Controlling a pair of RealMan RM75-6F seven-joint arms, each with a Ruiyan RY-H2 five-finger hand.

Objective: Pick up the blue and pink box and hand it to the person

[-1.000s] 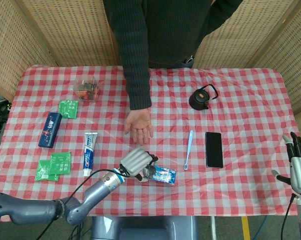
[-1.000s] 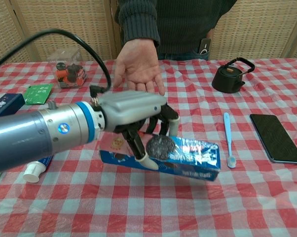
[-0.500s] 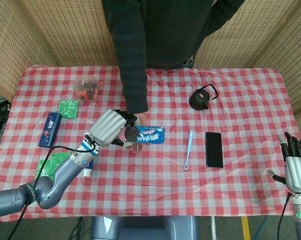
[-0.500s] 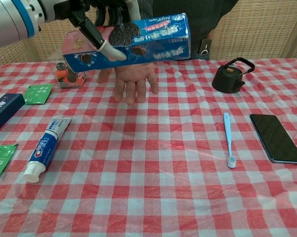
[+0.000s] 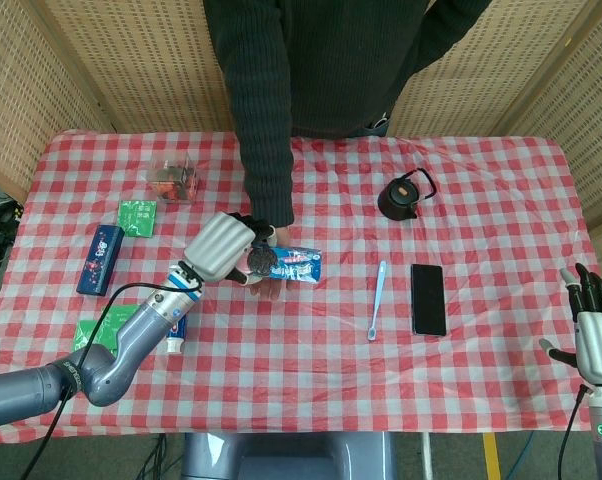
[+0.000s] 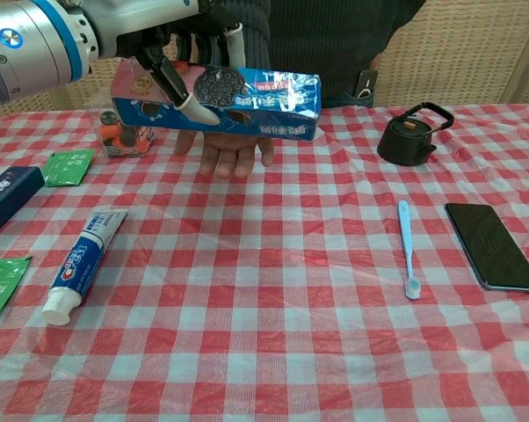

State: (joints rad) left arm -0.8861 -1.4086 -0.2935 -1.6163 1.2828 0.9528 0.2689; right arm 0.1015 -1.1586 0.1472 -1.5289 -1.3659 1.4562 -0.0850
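The blue and pink box [image 6: 247, 95] [image 5: 291, 265], printed with dark round cookies, is gripped by my left hand [image 6: 163, 40] [image 5: 221, 248] around its left end. It lies roughly level just above the person's upturned palm [image 6: 225, 151] [image 5: 266, 288], which reaches over the table from the far side. Whether the box touches the palm cannot be told. My right hand [image 5: 593, 325] stands at the table's right edge, fingers apart and holding nothing; the chest view does not show it.
A toothpaste tube [image 6: 82, 264], green sachets [image 6: 68, 165], a dark blue box [image 6: 5, 195] and a clear container [image 6: 124, 132] lie on the left. A black teapot [image 6: 411, 134], a blue toothbrush [image 6: 407, 246] and a phone [image 6: 491, 243] lie on the right.
My left hand lifted the box off the table near the front edge and carried it up over the person's palm. In the last half second the box came down slightly and levelled.
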